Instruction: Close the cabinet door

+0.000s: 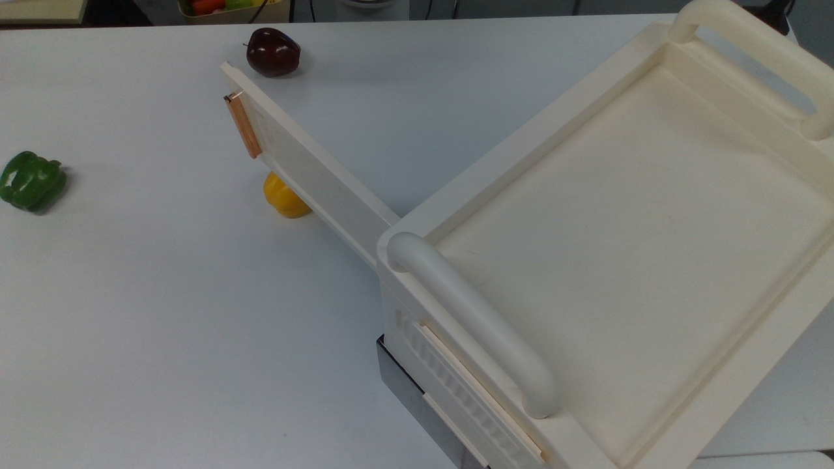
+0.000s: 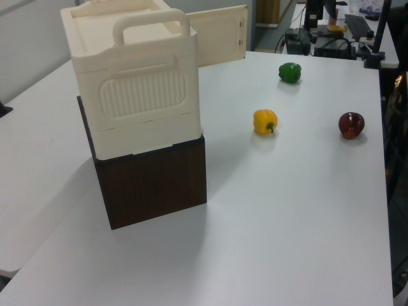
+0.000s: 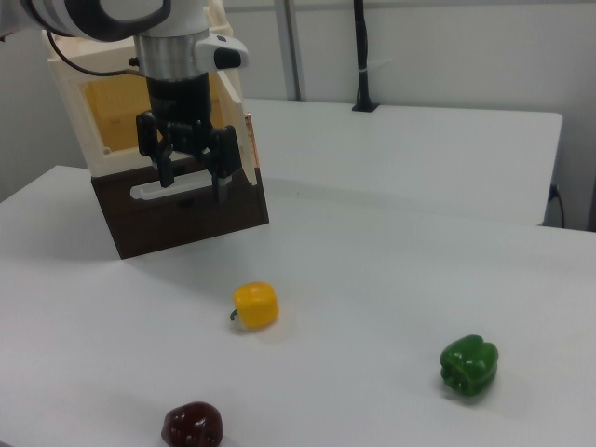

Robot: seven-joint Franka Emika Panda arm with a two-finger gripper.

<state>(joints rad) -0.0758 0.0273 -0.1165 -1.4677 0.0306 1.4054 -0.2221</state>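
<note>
On the white table point(image 3: 391, 279), nearest in the right view, lie a dark red apple point(image 3: 192, 425), a green bell pepper point(image 3: 469, 367) and, a little further in, a yellow bell pepper point(image 3: 255, 304), all well apart from one another. Beyond the yellow pepper the gripper point(image 3: 193, 186) hangs above the tabletop with its two fingers point(image 3: 165, 172) spread and nothing between them, in front of the cabinet's open side. Behind it stands the cabinet point(image 3: 149, 102), a cream-white box resting on a dark brown base point(image 3: 186, 209). In the top view the cabinet door point(image 1: 306, 163) stands swung wide open, reaching out from the cabinet's corner over the table, its copper strip handle point(image 1: 243, 124) near the free end. The yellow pepper sits just beside the door's face, partly hidden under it; the apple lies near the door's far tip. Two thick bar handles point(image 1: 475, 319) flank the recessed top, and a ribbed side panel point(image 2: 150, 92) faces the left view.
</note>
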